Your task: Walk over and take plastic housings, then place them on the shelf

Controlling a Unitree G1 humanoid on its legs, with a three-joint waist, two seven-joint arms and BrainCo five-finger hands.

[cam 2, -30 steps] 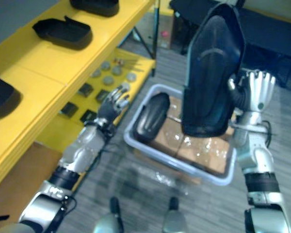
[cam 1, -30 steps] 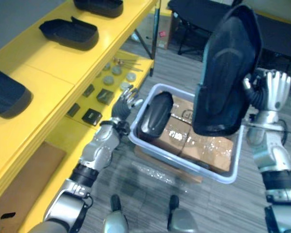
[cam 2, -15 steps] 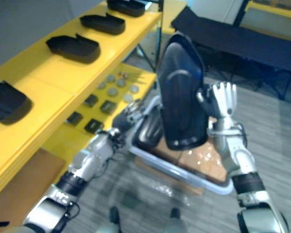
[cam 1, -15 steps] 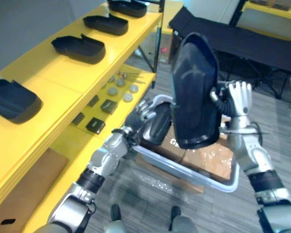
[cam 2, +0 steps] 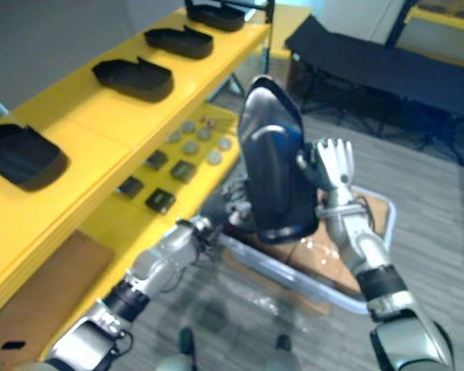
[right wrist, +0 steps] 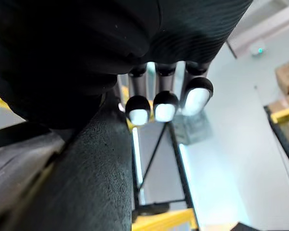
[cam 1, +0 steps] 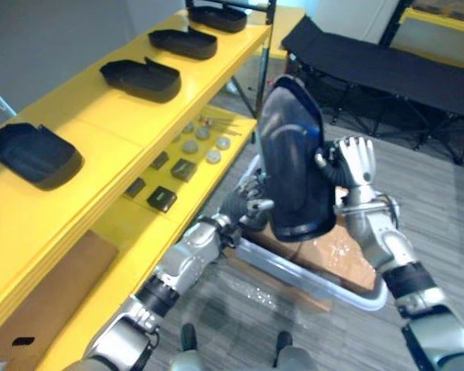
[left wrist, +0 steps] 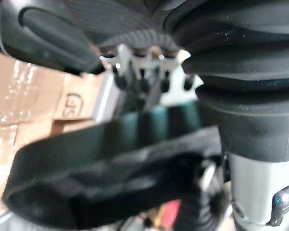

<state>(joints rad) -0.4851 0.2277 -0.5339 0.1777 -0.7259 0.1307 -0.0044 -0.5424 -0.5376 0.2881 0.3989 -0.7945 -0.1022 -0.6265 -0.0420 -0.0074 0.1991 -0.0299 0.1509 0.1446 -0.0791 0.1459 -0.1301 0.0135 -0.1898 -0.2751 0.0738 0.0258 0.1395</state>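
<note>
Left eye view: plastic housing (cam 1: pixel 292 166) upright at centre, rim pinched by right hand (cam 1: pixel 357 158), fingers straight, together. Bare shelf (cam 1: pixel 93 120) edge free upper left between stored housings (cam 1: pixel 139 77). Left wrist view: left hand (left wrist: pixel 135 65) empty, fingers loosely spread; since a second ago, moved across to the housing's lower edge.

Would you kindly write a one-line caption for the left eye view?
Right hand holds a black plastic housing upright above the grey bin, beside a yellow shelf carrying four more housings.
</note>
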